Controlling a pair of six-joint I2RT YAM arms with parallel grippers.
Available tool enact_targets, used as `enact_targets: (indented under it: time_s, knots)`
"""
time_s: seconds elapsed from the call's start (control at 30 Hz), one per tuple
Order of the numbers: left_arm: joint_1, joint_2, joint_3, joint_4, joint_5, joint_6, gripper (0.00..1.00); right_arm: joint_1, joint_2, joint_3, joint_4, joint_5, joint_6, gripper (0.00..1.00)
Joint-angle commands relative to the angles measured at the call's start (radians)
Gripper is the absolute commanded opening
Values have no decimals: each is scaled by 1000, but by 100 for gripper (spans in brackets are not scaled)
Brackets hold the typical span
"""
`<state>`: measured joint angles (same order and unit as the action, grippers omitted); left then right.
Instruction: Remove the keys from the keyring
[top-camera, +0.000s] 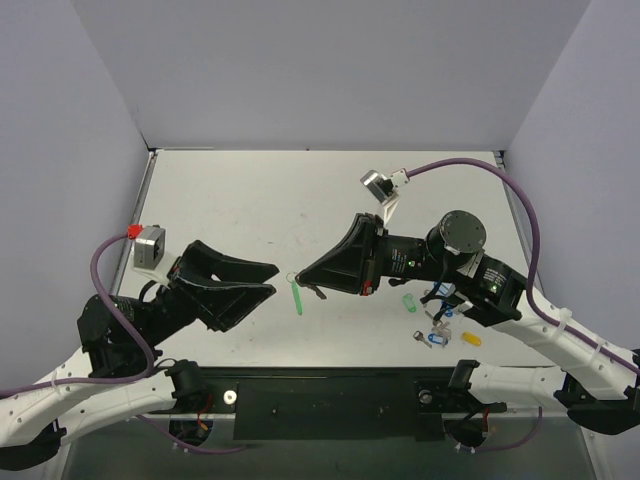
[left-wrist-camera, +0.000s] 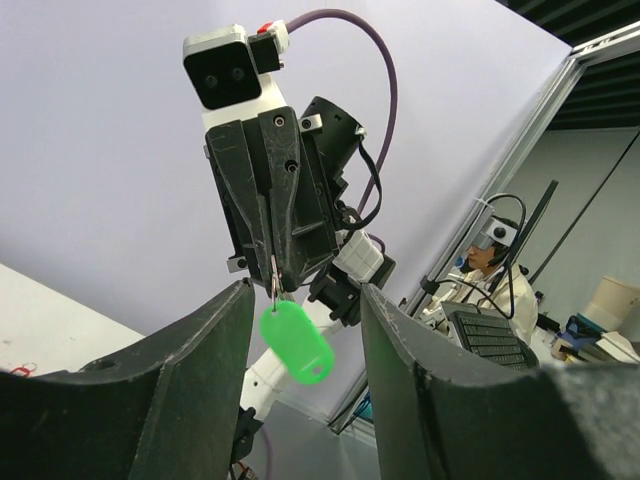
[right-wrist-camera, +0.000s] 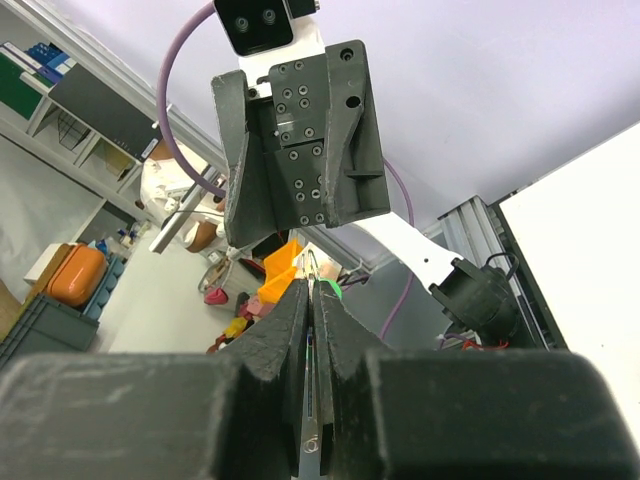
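Hanging in the air over the table (top-camera: 250, 190), the green plastic tag dangles from the keyring (top-camera: 290, 277), which shows as a faint wire loop just off the tip of the right gripper (top-camera: 303, 274). That gripper's fingers are pressed together. Its own wrist view shows a thin silver strip clamped between them, most likely the blade of the bare silver key (right-wrist-camera: 312, 420), though the edge-on view does not settle whether it is the key or the ring wire.

The left gripper (top-camera: 273, 278) faces it from just beside the ring, its fingers spread apart with nothing between them. In its wrist view the green tag hangs in the gap ahead of the fingers, touching neither.

Judged from this, the green tag is threaded on the ring and the whole bunch is carried by the right arm. A few small coloured pieces (top-camera: 436, 335) lie on the table by the right arm; what they are cannot be made out.
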<state>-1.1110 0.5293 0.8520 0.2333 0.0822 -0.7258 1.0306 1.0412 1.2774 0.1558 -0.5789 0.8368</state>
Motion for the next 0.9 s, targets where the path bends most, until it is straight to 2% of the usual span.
enact_targets:
  time_s: [0.0, 0.53, 0.87]
  knots:
    - [-3, 9, -2, 61, -16, -11, 55, 11, -18, -4, 82, 4, -7, 0]
    - [-3, 69, 13, 77, 4, -17, 38, 14, -17, -1, 76, -1, -10, 0]
    - [-3, 61, 13, 70, -13, -18, 38, 16, -18, -7, 70, -2, -13, 0]
